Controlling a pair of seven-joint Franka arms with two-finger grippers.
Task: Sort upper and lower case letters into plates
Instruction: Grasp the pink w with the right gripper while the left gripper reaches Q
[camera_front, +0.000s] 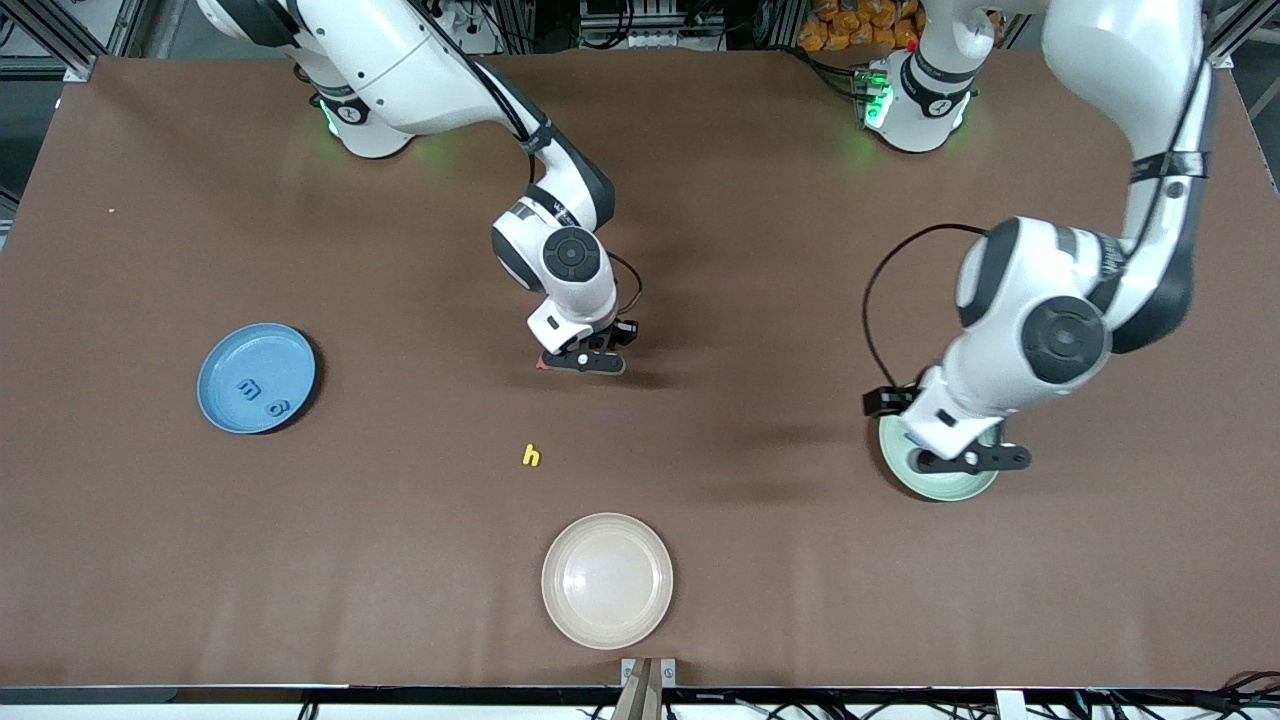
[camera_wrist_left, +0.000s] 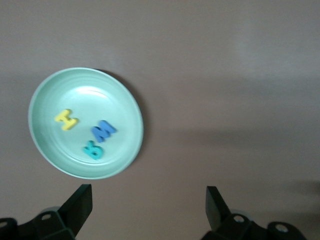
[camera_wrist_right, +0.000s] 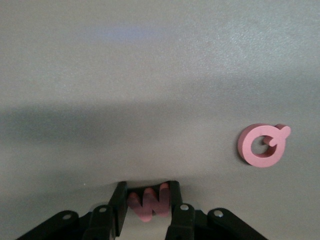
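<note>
Now right pincer (camera_wrist_right: 148, 200) pinches zigzag red letter (camera_wrist_right: 149, 205) — matte.

Even overhead light is falling across the brown desk (camera_front: 760, 560), with both arms casting soft, diffuse shadows and green lamps glowing at their bases. A pale sheen is showing on the cream-white plate (camera_front: 607, 579). The wrist views are looking dimmer and slightly soft, with broad shadow bands crossing them.

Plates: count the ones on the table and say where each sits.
3. The blue plate lies toward the right arm's end. The green plate lies toward the left arm's end, under the left gripper. The cream plate is nearest the front camera.
</note>
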